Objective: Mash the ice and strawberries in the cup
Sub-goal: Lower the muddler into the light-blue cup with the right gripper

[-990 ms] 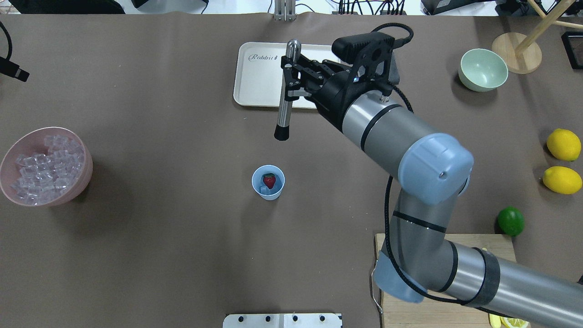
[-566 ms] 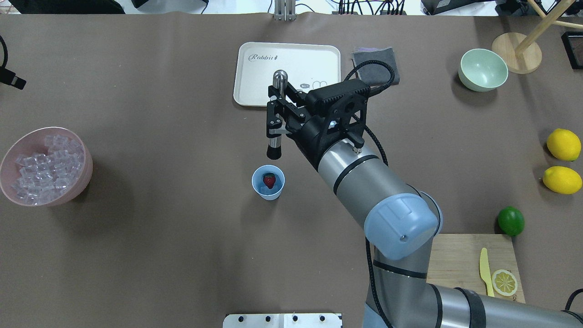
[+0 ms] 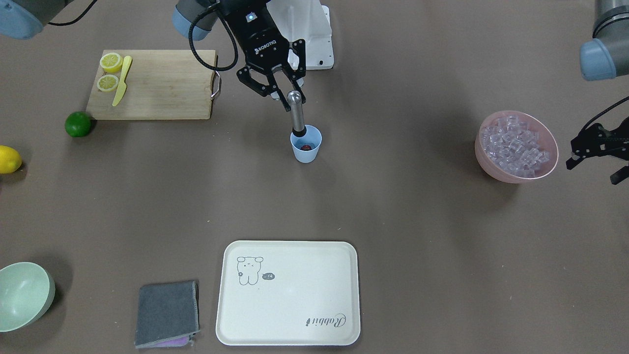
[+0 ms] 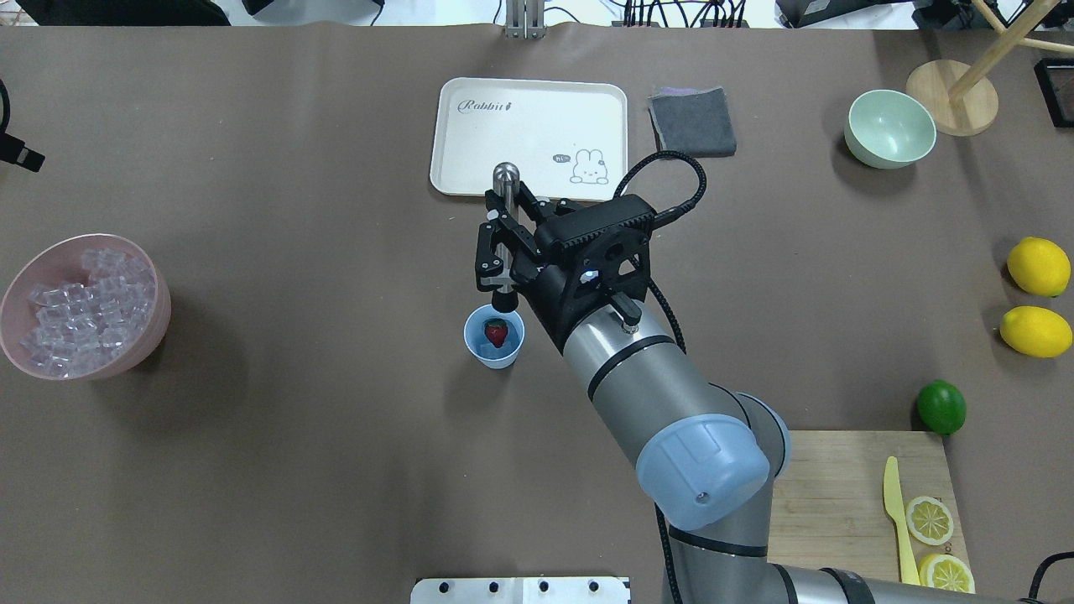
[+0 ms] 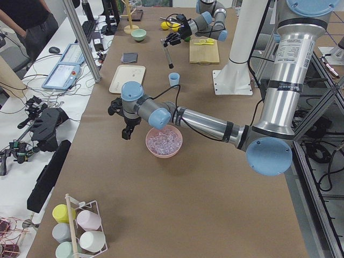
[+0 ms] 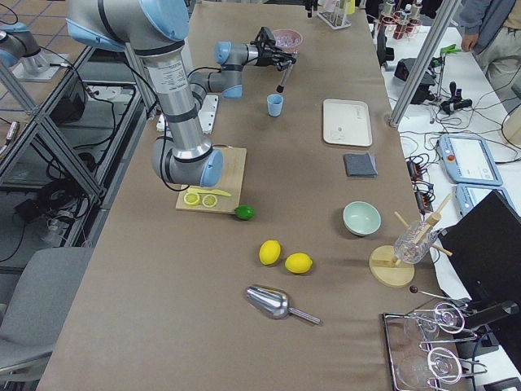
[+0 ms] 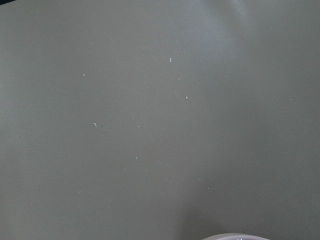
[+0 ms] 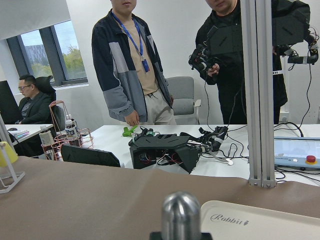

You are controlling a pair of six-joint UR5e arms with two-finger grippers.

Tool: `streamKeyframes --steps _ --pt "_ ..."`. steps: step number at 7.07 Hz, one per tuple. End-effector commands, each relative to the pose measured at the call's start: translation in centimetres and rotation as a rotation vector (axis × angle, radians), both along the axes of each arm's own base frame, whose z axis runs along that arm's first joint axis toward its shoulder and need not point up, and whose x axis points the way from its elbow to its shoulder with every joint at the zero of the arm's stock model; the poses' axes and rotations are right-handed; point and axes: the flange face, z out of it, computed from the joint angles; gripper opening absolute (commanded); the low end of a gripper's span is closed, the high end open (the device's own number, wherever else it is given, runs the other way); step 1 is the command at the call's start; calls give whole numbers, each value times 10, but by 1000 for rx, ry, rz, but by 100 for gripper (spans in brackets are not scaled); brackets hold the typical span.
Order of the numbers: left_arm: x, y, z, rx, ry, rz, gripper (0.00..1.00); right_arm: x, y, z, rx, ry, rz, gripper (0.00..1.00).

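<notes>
- Overhead exterior shows me the cup (image 4: 494,358) near the table's middle, with a strawberry (image 4: 497,333) and ice (image 4: 487,347) inside it.
- My right gripper (image 4: 501,252) is clamped on a steel muddler (image 4: 504,180), held nearly upright, its black tip at the cup's mouth.
- My left gripper (image 3: 592,169) hangs with fingers apart beside the pink bowl (image 4: 161,315), heaped with more ice, at the table's left end.

Your right arm stretches forward, right gripper (image 4: 502,252) clamped on an upright muddler (image 4: 504,197); your left gripper (image 3: 592,169) hangs with fingers spread.
</notes>
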Motion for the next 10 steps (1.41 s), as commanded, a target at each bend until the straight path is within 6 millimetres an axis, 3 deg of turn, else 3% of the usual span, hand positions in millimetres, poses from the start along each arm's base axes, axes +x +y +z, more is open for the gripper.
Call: streamKeyframes --steps 1,3,10 --pt "0 0 2 -4 -1 0 97 -11 10 0 -1 8 -8 0" --pt "-1 4 6 -9 -2 0 97 -33 6 0 -6 29 -10 0" --pt "-3 10 13 -20 -7 -1 97 -59 12 18 -18 75 -30 0"
